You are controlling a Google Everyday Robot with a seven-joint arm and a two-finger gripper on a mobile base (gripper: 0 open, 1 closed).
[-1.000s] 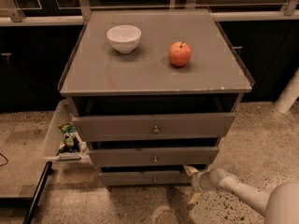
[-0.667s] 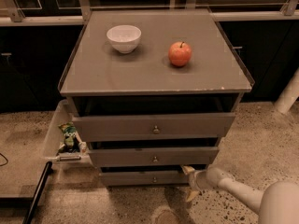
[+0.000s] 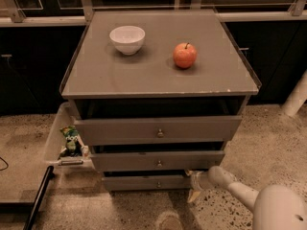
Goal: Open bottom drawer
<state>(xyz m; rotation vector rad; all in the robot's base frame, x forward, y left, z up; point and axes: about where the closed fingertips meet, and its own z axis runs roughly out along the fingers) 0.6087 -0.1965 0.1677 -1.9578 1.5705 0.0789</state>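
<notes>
A grey cabinet has three stacked drawers. The bottom drawer [image 3: 144, 182] is the narrowest, with a small round knob [image 3: 159, 184] at its centre, and its front stands a little out from the cabinet. My gripper [image 3: 194, 185] is low at the right end of that drawer front, at the end of a pale arm [image 3: 235, 188] coming in from the lower right. One fingertip [image 3: 193, 175] is against the drawer's right edge and the other points down to the floor. It holds nothing that I can see.
The top drawer [image 3: 158, 129] and middle drawer [image 3: 158, 160] also stand slightly out. A white bowl [image 3: 127, 39] and a red apple [image 3: 184, 55] sit on the cabinet top [image 3: 120, 75]. A side bin [image 3: 60, 138] on the left holds a green packet [image 3: 71, 139]. A white post [image 3: 297, 97] is at right.
The gripper has shifted a little to the left, closer against the bottom drawer's right end. The drawers look the same.
</notes>
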